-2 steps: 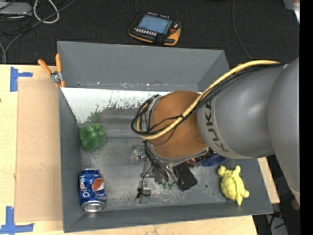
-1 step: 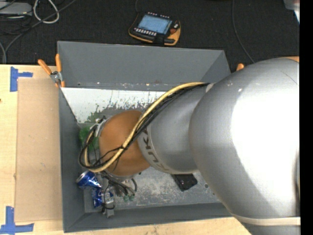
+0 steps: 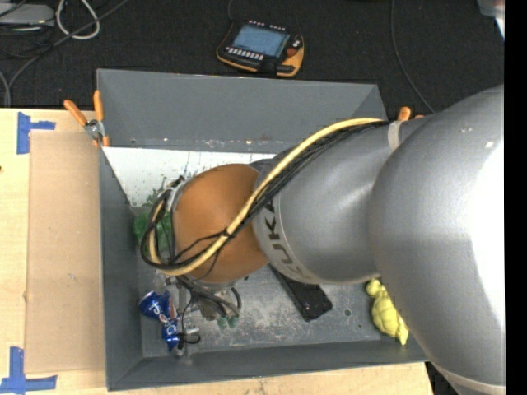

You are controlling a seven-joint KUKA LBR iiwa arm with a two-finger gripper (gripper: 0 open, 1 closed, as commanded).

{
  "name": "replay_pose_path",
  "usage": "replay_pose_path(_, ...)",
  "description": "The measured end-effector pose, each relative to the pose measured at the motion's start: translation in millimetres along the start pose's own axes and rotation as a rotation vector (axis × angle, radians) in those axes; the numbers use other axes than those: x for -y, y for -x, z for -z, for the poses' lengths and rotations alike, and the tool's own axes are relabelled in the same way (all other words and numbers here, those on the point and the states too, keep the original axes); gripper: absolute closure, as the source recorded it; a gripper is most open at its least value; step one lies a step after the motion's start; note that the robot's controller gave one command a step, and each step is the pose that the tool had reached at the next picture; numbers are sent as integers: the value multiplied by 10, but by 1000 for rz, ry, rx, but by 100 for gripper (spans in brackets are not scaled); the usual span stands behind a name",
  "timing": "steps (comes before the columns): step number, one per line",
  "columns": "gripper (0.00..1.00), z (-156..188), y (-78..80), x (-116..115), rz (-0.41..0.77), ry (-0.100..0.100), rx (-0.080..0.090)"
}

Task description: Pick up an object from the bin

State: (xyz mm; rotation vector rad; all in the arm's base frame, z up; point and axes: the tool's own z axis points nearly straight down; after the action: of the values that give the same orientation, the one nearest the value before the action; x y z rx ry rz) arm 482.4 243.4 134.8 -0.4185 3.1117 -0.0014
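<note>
One blue object beside gripper

You get light from above: the far wall of the bin carries a burnt-out white band low down (glare off the bare metal), while the walls beside it stay an even mid grey. The arm shows a broad, soft sheen along its top and darkens toward its underside. The orange cover glows dully, with no hard highlight. Beneath both, the bin's bottom lies in soft shadow. The floor behind the bin is nearly black.
</note>
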Motion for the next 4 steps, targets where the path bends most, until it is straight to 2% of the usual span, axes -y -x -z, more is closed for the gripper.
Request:
replay_pose_path(1,0,-540,62,45,-42,0,4)
replay_pose_path(2,0,-578,-1,-56,-16,5,31)
replay_pose_path(3,100,-545,55,39,-44,0,8)
replay_pose_path(4,100,-545,55,41,-44,0,8)
